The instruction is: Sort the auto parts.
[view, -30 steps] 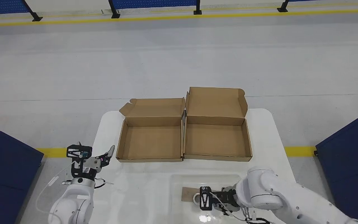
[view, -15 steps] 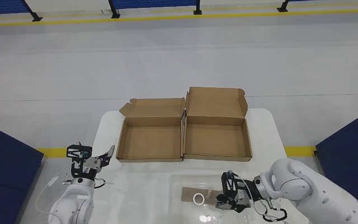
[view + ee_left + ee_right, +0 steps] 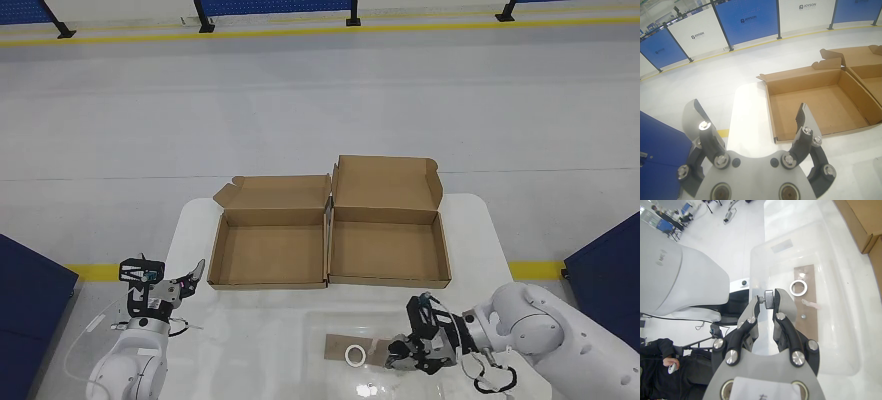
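Note:
My right gripper is shut on a small dark metal bolt-like part, held above the clear plastic bin. In the top view that gripper hangs over the bin's right part. In the bin a metal ring, a small nut and a pale plastic piece lie on a brown card. My left gripper stands open and empty at the table's left edge, near the left cardboard box.
Two open, empty cardboard boxes sit side by side at the back of the white table. Blue panels stand at both sides of the table.
My right gripper has moved right from the ring with the small part in its grip, and the ring now lies uncovered. The left arm has kept still.

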